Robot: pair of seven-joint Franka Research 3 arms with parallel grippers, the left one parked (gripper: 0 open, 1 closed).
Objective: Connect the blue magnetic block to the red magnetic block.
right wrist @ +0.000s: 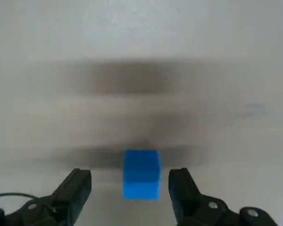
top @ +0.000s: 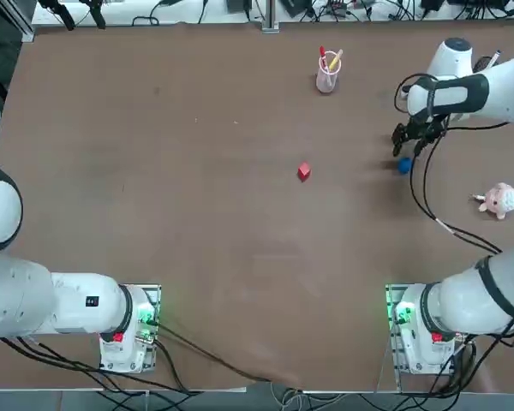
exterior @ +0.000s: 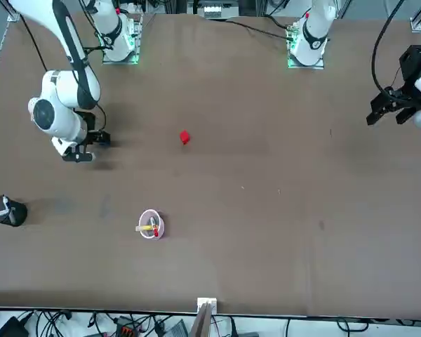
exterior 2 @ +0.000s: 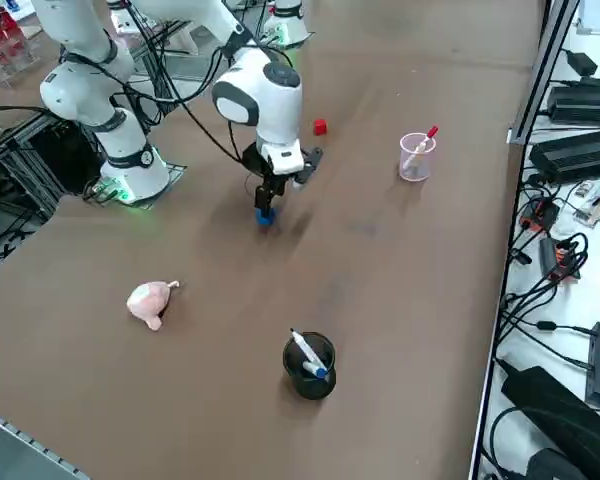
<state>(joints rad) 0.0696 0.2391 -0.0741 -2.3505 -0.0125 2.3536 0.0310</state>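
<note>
The right gripper hangs low over the bench, jaws spread wide with the blue magnetic block between the two fingertips and a gap on either side. Seen from overhead, the blue magnetic block lies on the right part of the bench, directly beneath the gripper. The red magnetic block lies near the bench's middle, well apart from the blue one. A clear cup holding pens stands farther from the arm bases, and a pink plush toy lies near the right edge.
</note>
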